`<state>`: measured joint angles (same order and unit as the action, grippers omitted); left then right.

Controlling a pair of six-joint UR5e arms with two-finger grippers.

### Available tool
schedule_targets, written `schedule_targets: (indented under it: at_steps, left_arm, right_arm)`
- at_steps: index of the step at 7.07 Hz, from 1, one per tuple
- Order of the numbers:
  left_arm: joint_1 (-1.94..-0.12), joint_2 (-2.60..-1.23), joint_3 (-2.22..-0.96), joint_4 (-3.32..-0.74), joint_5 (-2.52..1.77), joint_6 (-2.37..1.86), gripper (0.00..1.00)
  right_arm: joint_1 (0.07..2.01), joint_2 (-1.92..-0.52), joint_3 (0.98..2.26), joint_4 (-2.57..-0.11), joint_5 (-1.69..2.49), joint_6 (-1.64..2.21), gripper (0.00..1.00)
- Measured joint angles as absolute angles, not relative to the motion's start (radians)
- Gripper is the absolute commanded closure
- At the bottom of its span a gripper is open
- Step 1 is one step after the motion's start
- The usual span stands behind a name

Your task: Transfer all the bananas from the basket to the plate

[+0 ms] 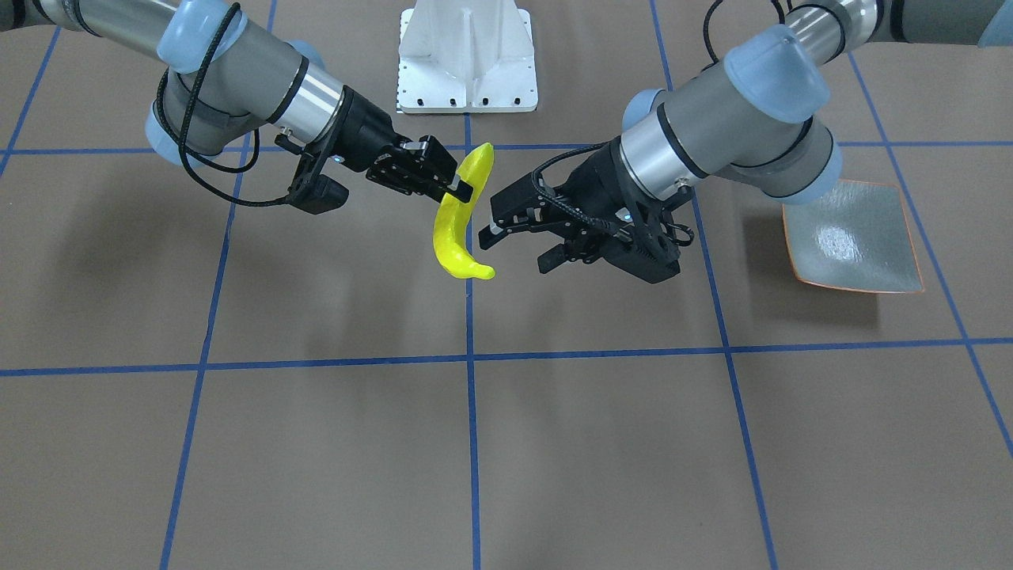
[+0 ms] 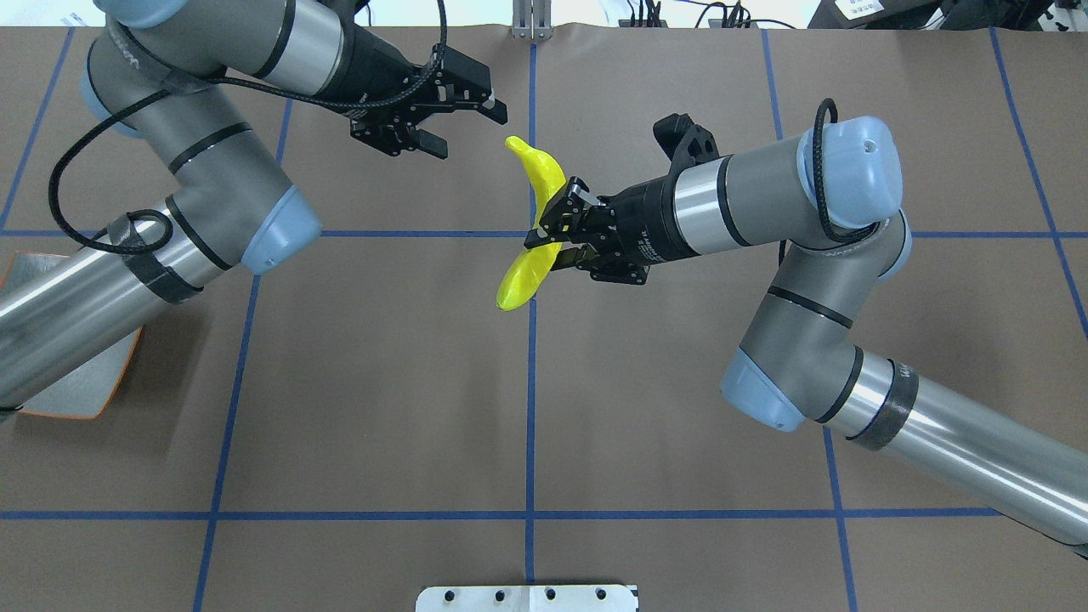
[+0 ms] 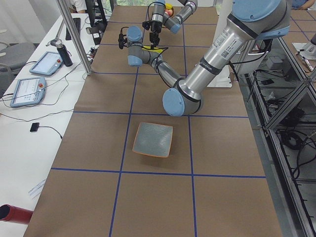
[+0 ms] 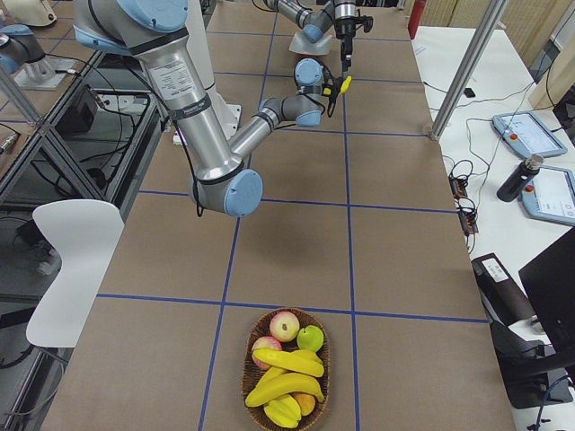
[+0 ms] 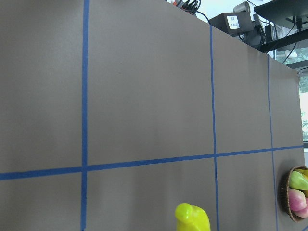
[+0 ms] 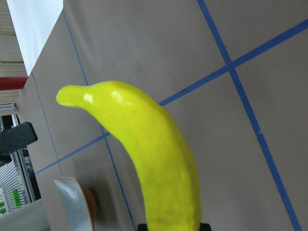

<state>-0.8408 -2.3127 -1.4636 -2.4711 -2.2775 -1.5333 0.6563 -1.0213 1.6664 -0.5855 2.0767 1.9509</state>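
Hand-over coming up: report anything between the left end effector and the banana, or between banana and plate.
Nothing visible. The open left end effector faces the banana, held by the right end effector, across a clear gap. Toward the plate, only the left arm itself hangs above the table.

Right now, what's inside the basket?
The basket holds about three bananas lying on top, two reddish apples and a green apple. A bit of something orange shows at the near end. Anything beneath the bananas is covered.
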Motion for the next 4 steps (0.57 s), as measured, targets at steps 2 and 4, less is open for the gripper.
schedule_targets:
  at_steps: [2,4]
  left_arm:
    - [-0.803,-2.314,-1.464,-2.494,-2.246,-1.568,0.01]
    - [-0.778,-2.318,-1.465,-2.5,-2.234,-1.576,0.02]
  right_arm:
    - [0.653,-1.02,1.666,-0.546,2.062,1.981,1.0]
    - [0.65,-1.018,1.666,-0.535,2.049,1.989,1.0]
